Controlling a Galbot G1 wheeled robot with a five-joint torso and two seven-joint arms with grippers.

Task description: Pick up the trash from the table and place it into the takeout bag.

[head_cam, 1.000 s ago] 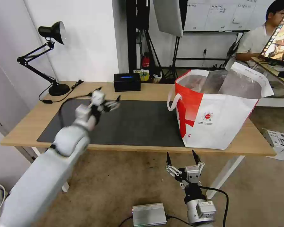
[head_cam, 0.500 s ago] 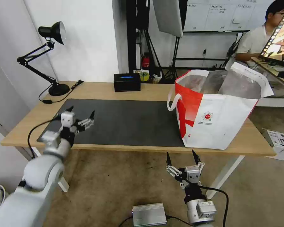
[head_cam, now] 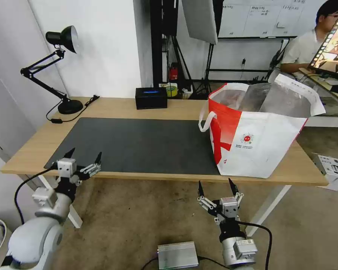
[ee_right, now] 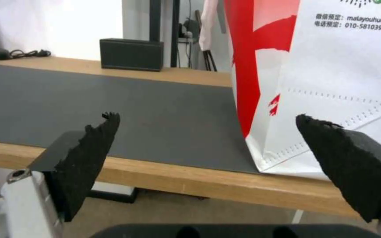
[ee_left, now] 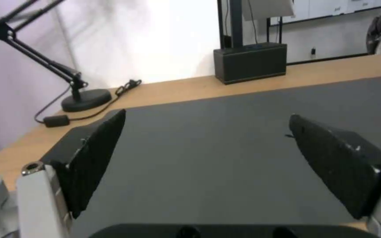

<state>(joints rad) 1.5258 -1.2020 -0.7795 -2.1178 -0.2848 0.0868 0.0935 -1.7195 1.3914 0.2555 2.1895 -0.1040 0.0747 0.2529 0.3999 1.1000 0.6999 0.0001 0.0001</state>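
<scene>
R gripper [head_cam: 215, 184], black-tipped, parked low before table's near edge, jaws spread wide, empty. L gripper [head_cam: 83, 155] has pulled back fast from over mat to near-left table edge, also wide, empty. Reads as retreat to rest: job prob done. Long light-wood table [head_cam: 176, 107] w/ dark grey mat [head_cam: 139, 144] bears no trash. Large boxy white-and-red takeout bag [head_cam: 259, 144], foil-lined, stands upright on table's right end, mouth open; contents not visible. Far back: black rectangular box [head_cam: 151, 97], black desk lamp [head_cam: 60, 67].

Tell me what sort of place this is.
Probably a lab or studio workspace: a light-wood table with a desk lamp, lighting stands behind, and a whiteboard on the far wall.
</scene>
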